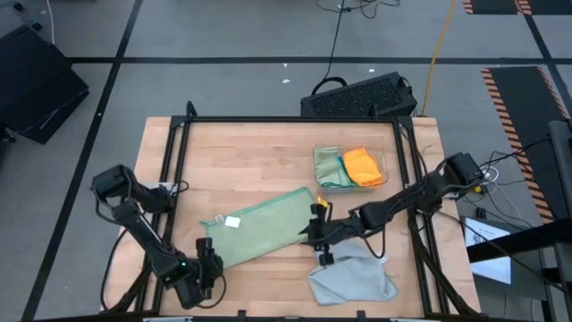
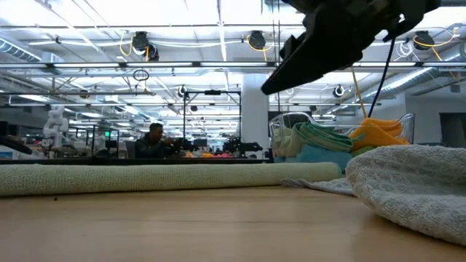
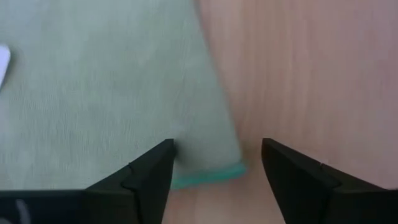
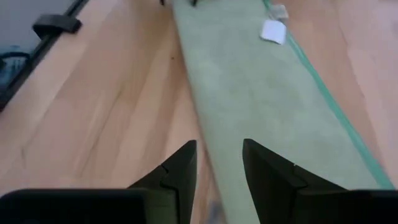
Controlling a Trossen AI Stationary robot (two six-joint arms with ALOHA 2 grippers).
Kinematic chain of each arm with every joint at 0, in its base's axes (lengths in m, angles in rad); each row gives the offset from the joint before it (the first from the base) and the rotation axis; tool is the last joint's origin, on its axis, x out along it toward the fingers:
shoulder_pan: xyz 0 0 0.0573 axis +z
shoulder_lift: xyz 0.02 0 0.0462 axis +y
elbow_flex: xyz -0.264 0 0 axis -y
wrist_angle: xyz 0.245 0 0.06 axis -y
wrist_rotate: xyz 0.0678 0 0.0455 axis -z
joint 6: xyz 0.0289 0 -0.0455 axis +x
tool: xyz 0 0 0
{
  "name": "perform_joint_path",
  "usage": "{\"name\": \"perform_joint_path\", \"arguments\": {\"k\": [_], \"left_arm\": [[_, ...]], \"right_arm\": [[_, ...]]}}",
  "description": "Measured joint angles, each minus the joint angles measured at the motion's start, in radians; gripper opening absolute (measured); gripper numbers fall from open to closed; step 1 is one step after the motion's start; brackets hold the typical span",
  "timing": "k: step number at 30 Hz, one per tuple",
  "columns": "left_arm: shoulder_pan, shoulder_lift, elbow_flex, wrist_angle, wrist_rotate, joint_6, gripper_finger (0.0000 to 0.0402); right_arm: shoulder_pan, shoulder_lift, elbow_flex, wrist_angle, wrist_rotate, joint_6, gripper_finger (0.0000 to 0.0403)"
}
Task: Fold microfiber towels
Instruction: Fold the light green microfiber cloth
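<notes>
Place: large open robotics lab
Evidence: ceiling trusses (image 2: 109, 67) with hanging cables, distant workstations, seated person (image 2: 151, 141), hazard-striped floor tape (image 1: 509, 105)

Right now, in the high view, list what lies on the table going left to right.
left gripper → pale green towel → right gripper → grey towel → orange towel, which lies in the clear tray.

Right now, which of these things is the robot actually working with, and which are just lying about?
Part of the job: long pale green towel, grey towel, orange towel and green towel in the clear tray.

Lying about: black case, cables on the floor.
</notes>
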Motion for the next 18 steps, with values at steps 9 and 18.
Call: {"name": "perform_joint_path", "arguments": {"k": [9,18], "left_arm": [[-0.013,0.011,0.0,-0.022,0.024,-0.024,0.0097],[0.039,-0.032,0.0,0.006,0.086,0.006,0.0015]], "right_arm": [[0.026,0.134,0.0,0.391,0.15,0.026,0.0121],[0.029,0.343,0.101,0.641,0.148,0.077,0.0121]]}}
